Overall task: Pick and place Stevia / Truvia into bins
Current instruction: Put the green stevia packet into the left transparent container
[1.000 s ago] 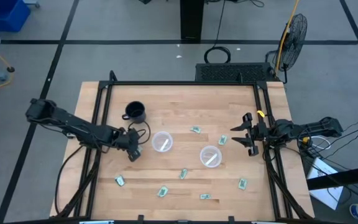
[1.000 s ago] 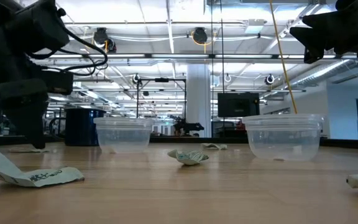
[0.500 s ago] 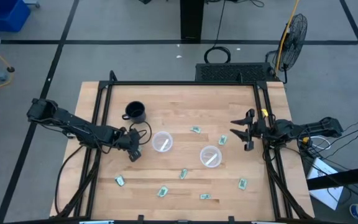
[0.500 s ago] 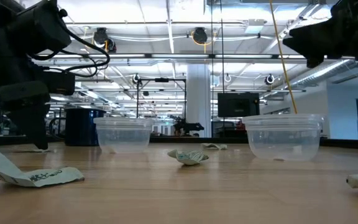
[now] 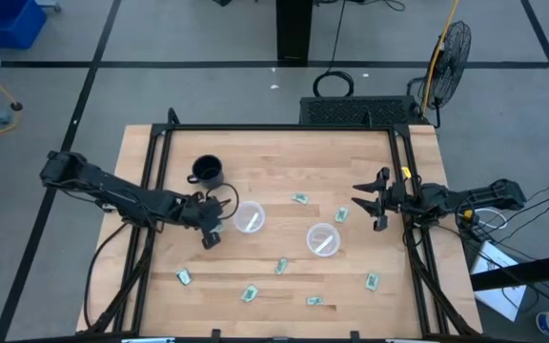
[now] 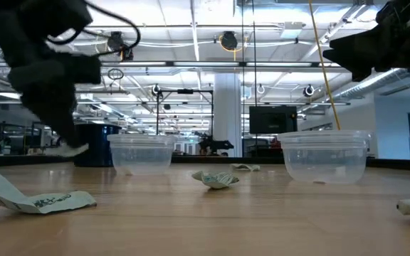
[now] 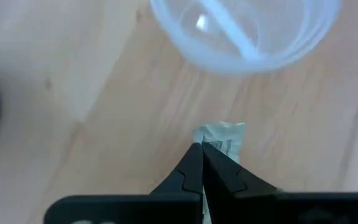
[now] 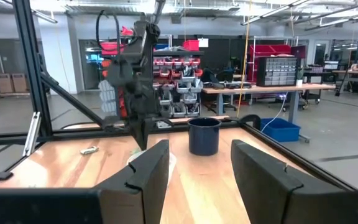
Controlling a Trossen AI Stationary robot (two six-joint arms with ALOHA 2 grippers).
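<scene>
Bright, even light falls from the ceiling strips above, so the wooden table (image 5: 284,181) carries only faint, soft shadows. The left arm's gripper (image 6: 59,139) smears into motion blur in the low view — the near packet (image 6: 27,198) there is sharp, though. In the left wrist view the clear cup (image 7: 244,31) is hazy, with a small white glint inside.

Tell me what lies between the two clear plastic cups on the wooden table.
In the high view, only bare wood separates the left clear plastic cup from the right clear plastic cup; no pale green paper packet lies there.
</scene>
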